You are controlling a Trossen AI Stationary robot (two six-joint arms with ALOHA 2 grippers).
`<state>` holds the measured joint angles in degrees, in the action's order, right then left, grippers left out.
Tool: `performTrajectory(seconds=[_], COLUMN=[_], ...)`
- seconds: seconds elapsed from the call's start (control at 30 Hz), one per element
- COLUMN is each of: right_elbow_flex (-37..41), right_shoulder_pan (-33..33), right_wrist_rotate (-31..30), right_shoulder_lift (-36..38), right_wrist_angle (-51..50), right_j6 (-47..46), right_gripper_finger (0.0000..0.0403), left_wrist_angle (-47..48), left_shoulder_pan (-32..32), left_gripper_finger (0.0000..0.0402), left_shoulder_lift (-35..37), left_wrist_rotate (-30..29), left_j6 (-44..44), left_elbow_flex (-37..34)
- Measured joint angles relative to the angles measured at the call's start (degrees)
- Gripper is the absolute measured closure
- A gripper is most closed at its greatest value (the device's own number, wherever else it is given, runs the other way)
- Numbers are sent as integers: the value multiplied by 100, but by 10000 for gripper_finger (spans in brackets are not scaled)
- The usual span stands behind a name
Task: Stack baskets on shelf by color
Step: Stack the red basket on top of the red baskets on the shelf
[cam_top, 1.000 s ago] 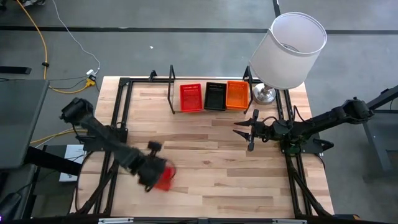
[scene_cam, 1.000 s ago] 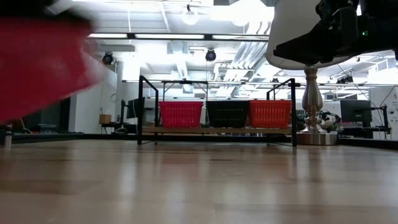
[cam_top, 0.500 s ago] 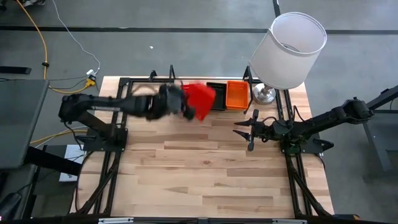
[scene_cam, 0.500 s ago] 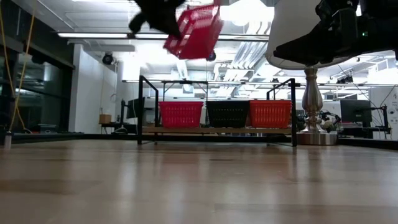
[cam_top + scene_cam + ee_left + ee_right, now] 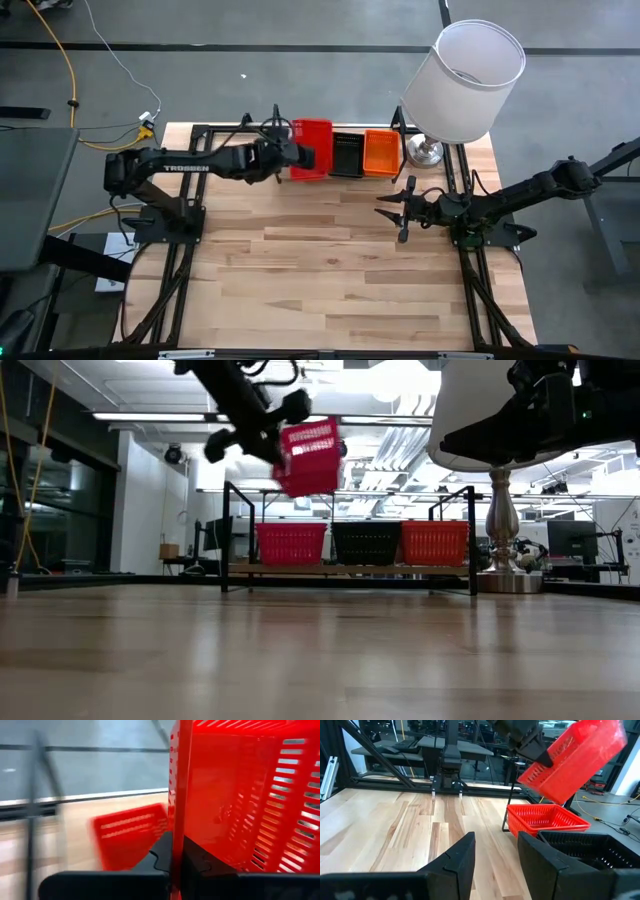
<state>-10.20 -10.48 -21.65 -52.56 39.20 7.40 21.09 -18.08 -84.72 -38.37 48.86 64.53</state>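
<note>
Three baskets already sit in a row on the shelf (image 5: 277, 150): a red one (image 5: 290, 544), a black one (image 5: 346, 155) beside it, and an orange one (image 5: 381, 152) on the black one's far side. I carry a fourth, a second red basket (image 5: 308, 456), in my left end effector (image 5: 293, 155), whose fingers are clamped on one wall of it, as my left wrist view shows with the mesh filling the picture. I hold it tilted and well above the shelf's red basket, almost straight over it in the high view, because like must go on like; the tilt comes from gripping a side wall, so I judge it must be levelled before it can nest. The upright loop end of the shelf stands just beside my wrist, a thing to avoid on the way down. My right end effector (image 5: 392, 207) waits over the tabletop in front of the shelf, fingers spread, holding nothing
</note>
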Motion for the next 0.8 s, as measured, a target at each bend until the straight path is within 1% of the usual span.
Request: performTrajectory(seconds=[0.07,0.1,0.2,0.27,0.43,0.6,0.8], right_elbow_flex=[0,0,0,2,0,0,0], right_shoulder_pan=[-1,-2,-1,0,-2,0,-2], right_wrist_rotate=[-14,-21,-45,-46,-46,-48,-48], right_shoulder_lift=[0,2,2,2,2,2,2], right_wrist_angle=[-1,3,0,-11,-14,-15,-15], right_j6=[-3,-10,-127,-136,-108,-99,-112], right_gripper_finger=[268,268,268,268,268,268,268], left_wrist_angle=[-306,-317,-307,-291,-123,502,543], left_shoulder_pan=[112,149,208,209,161,155,211], left_gripper_finger=[401,401,401,401,401,401,401], left_shoulder_lift=[-130,-193,-392,-475,-483,-457,-585], left_wrist_rotate=[-20,-105,-632,-880,-1019,-1169,-1146], left_j6=[0,-12,-78,-6,64,623,752], left_elbow_flex=[13,13,11,11,11,11,10])
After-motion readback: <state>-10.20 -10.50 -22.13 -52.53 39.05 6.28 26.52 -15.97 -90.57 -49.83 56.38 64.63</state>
